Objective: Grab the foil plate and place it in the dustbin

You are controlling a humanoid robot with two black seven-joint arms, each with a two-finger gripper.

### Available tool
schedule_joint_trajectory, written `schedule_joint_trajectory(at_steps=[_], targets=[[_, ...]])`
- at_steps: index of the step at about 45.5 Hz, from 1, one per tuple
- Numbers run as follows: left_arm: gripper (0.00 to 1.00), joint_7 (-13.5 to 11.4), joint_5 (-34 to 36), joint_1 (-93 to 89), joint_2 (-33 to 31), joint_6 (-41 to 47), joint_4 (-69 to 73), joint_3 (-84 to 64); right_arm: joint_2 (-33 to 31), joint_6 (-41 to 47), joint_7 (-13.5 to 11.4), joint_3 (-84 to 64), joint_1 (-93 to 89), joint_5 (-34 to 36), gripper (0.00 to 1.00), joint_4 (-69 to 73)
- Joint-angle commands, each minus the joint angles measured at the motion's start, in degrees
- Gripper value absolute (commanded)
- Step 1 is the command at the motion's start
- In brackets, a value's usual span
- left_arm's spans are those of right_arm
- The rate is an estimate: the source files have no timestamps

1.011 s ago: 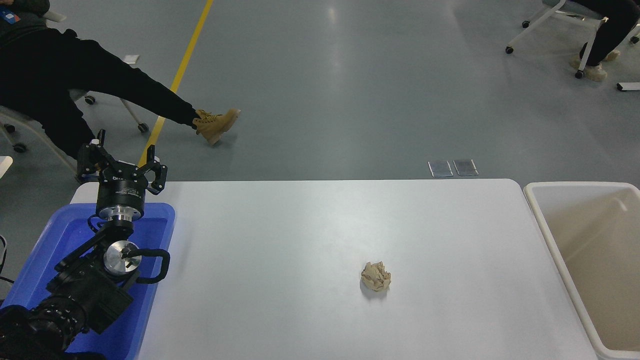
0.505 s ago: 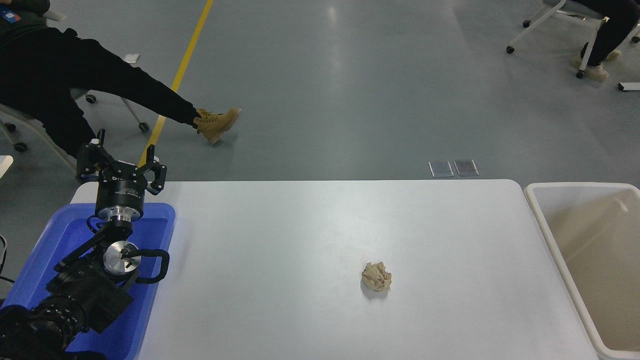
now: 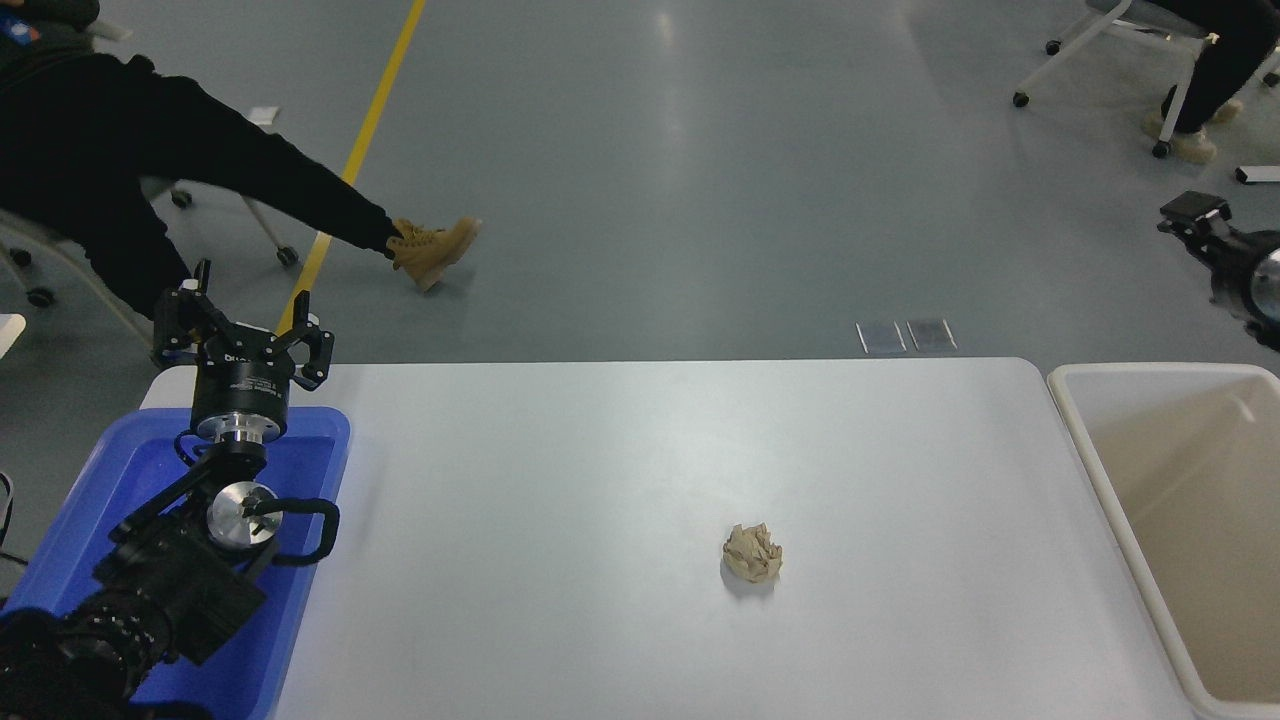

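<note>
1. Though the dustbin (image 3: 1190, 540) stands off the bench's (image 3: 600, 480) right end, no foil plate shows anywhere.
2. Right tool (image 3: 1200, 225), state untellable, hangs nearest the dustbin.
3. Left tool (image 3: 240, 320) sits parked, spread wide.

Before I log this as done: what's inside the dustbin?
The dustbin shows only bare beige walls and floor; no foil plate visible. Its right part is out of frame.
</note>
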Motion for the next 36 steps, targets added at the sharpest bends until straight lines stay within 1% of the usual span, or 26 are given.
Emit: schedule_joint_trajectory(at_steps=[1, 6, 10, 16, 26, 36], targets=[[0.99, 0.0, 0.01, 0.0, 0.0, 0.01, -0.01, 0.0, 0.42, -0.61, 0.1, -14.98, 20.17, -1.44, 1.0, 24.26], [0.99, 0.0, 0.01, 0.0, 0.0, 0.01, -0.01, 0.0, 1.21, -0.35, 0.36, -24.9, 30.98, -1.62, 1.0, 36.49], [0.99, 0.0, 0.01, 0.0, 0.0, 0.01, -0.01, 0.0, 5.16, 0.09, 0.45, -29.93, 36.27, -1.79, 1.0, 40.55], [0.99, 0.0, 0.01, 0.0, 0.0, 0.09, -0.01, 0.0, 7.97, 1.66, 0.54, -32.74, 37.41, -2.32, 1.0, 41.78], [0.99, 0.0, 0.01, 0.0, 0.0, 0.1, -0.01, 0.0, 15.97, 15.28, 0.63, -34.42, 42.24, -2.5, 1.0, 43.27], [0.99, 0.0, 0.01, 0.0, 0.0, 0.1, -0.01, 0.0, 25.55, 20.47, 2.73, -32.57, 44.89, -1.27, 1.0, 43.89]])
